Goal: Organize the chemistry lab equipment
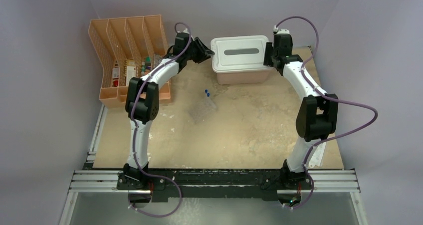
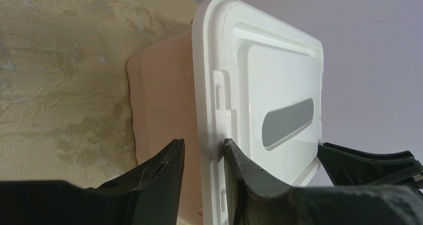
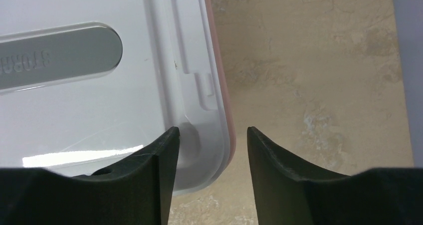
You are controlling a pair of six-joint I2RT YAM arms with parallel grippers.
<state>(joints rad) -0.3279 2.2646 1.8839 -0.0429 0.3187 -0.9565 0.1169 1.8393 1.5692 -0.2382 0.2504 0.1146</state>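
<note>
Both ends covered: left jaws at 9 o'clock on the lid [image 1: 234, 63], right jaws at 3, each part-open astride its rim. I'd squeeze together, lift level.

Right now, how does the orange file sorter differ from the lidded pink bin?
The orange file sorter is open-topped, slatted, split into compartments holding small items; the pink bin is solid-walled, closed by a white lid. The sorter sits far left, the bin far centre. Both are containers on the table.
</note>
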